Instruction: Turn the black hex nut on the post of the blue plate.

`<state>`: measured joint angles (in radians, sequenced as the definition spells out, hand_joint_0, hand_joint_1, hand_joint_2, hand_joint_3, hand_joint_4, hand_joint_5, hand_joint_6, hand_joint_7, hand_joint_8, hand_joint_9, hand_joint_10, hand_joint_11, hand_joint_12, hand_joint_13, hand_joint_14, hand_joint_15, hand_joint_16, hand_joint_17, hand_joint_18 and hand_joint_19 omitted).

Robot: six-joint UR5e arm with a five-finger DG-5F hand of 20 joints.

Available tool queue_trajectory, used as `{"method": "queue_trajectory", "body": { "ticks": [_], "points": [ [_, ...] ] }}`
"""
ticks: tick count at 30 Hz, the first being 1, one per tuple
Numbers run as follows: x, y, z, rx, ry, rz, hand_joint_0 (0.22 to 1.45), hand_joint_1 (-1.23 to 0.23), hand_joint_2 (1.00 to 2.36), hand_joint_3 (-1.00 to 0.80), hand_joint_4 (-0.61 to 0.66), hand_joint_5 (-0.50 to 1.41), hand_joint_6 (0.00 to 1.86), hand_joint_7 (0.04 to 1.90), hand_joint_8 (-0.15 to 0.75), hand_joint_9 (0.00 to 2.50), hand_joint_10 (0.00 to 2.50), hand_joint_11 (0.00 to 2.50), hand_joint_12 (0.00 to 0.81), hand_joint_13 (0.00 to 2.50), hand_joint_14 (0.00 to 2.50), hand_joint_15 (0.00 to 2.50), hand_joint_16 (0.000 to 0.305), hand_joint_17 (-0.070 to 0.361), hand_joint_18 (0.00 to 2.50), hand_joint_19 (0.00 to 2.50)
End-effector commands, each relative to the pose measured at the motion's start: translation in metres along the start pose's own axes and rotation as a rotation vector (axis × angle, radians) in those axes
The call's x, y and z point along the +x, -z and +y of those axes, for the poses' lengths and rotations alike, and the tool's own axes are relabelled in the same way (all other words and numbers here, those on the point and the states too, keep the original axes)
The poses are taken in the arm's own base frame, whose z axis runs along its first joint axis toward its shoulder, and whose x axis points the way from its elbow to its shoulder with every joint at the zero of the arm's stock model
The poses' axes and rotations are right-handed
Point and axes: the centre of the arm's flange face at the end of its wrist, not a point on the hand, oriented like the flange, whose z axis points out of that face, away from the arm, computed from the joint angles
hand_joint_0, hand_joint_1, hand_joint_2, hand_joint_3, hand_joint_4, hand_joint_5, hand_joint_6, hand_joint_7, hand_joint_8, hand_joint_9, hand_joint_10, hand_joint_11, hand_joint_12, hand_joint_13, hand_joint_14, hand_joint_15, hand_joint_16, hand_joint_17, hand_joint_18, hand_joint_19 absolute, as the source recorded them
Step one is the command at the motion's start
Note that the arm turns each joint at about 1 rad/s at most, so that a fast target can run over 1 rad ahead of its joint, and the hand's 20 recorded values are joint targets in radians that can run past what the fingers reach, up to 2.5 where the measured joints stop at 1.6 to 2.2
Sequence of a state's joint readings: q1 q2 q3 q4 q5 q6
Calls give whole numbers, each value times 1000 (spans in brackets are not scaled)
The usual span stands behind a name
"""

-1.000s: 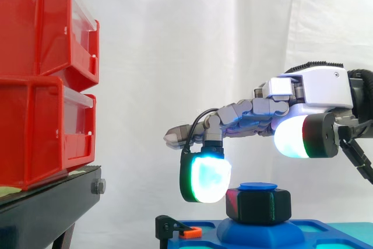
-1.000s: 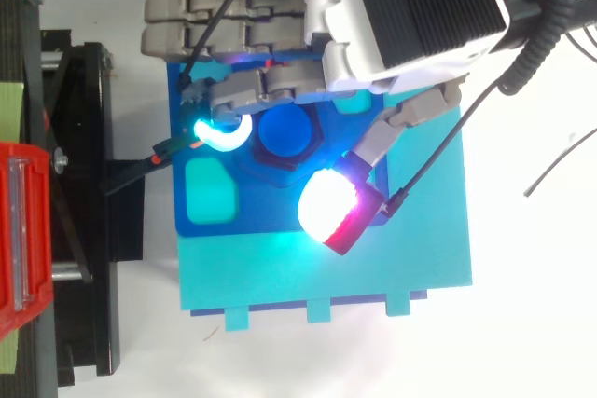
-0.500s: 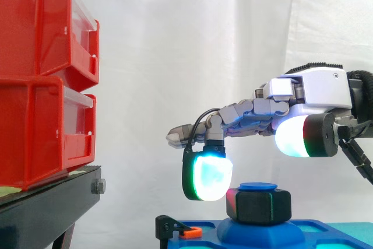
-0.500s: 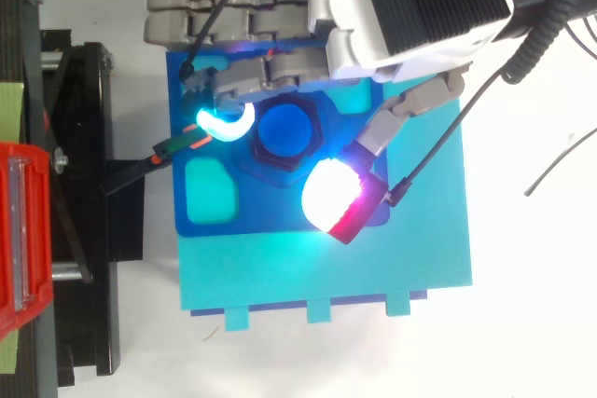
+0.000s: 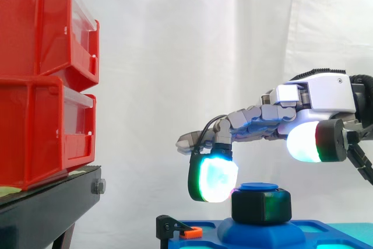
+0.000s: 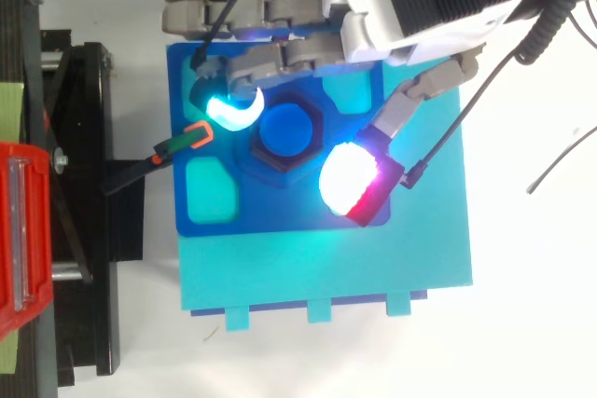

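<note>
Hand [image 5: 323, 94] over black hex nut [image 5: 261, 205] at blue plate [image 6: 280, 212] ctr. Fingers [image 5: 214, 179] apart, flanking nut for twist grip, not clamped.

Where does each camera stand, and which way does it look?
Side view: beside the work at about its height, looking level across the black hex nut on the blue plate toward the white curtain; the hand comes in from the right edge.
Top view: above, looking straight down; the hand's back and glowing pads come in from the upper edge.
Shared: nut, plate, hand, and the red bins at left.
</note>
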<state>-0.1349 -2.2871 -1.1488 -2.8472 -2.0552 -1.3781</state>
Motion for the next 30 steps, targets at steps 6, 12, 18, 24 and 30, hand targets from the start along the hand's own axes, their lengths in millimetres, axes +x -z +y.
{"method": "queue_trajectory", "body": {
  "ticks": [6,12,18,24,30],
  "points": [
    [-2,11,-13,0,-1,1,453,-240,1000,-500,201,-215,501,1131,234,118,0,33,365,98,2,32,57,128,0,79],
    [-7,13,-17,-6,2,-4,454,-240,1000,-500,197,-215,501,1132,233,117,0,32,364,98,0,34,57,128,0,75],
    [-9,14,-18,-5,5,-8,454,-241,1000,-500,201,-215,501,1124,233,118,0,33,364,97,2,34,57,128,0,79],
    [-20,11,-19,-17,13,-22,454,-248,1000,-500,198,-220,502,1084,233,117,0,33,364,94,2,28,57,128,0,78],
    [-33,3,-12,-26,16,-27,451,-280,1000,-500,196,-223,502,982,241,148,0,0,370,123,0,13,58,131,0,58]
  ]
}}
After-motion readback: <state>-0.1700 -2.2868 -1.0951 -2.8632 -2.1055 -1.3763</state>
